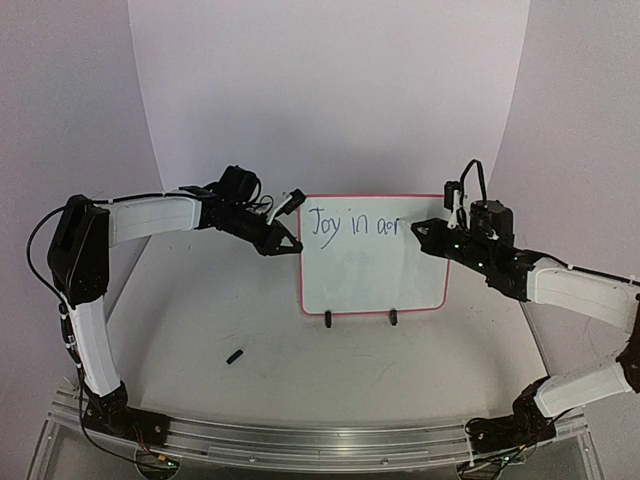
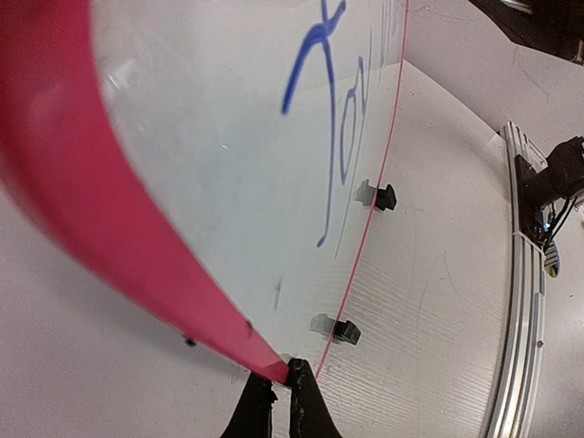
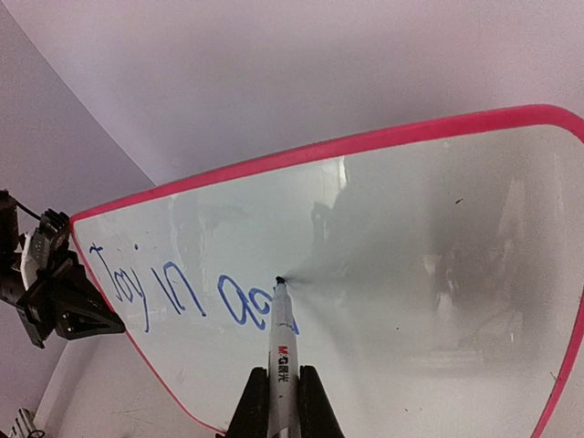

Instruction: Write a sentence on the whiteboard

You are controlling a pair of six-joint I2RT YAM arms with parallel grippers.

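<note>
The whiteboard (image 1: 372, 275) stands upright on two black clip feet (image 1: 328, 319), its pink-red rim (image 2: 109, 228) filling the left wrist view. Blue marker words, the sentence (image 1: 350, 223), read "Joy in" plus a few more letters (image 3: 164, 290). My left gripper (image 2: 281, 379) is shut on the board's left rim, near the middle of that side. My right gripper (image 3: 282, 388) is shut on a white marker (image 3: 284, 333). The marker's tip touches the board just right of the last letter. In the top view the right gripper (image 1: 420, 232) sits at the board's upper right.
A small black marker cap (image 1: 235, 356) lies on the table left of the board's front. An aluminium rail (image 1: 320, 440) with both arm bases runs along the near edge. A curved white backdrop (image 1: 330, 90) rises behind the board.
</note>
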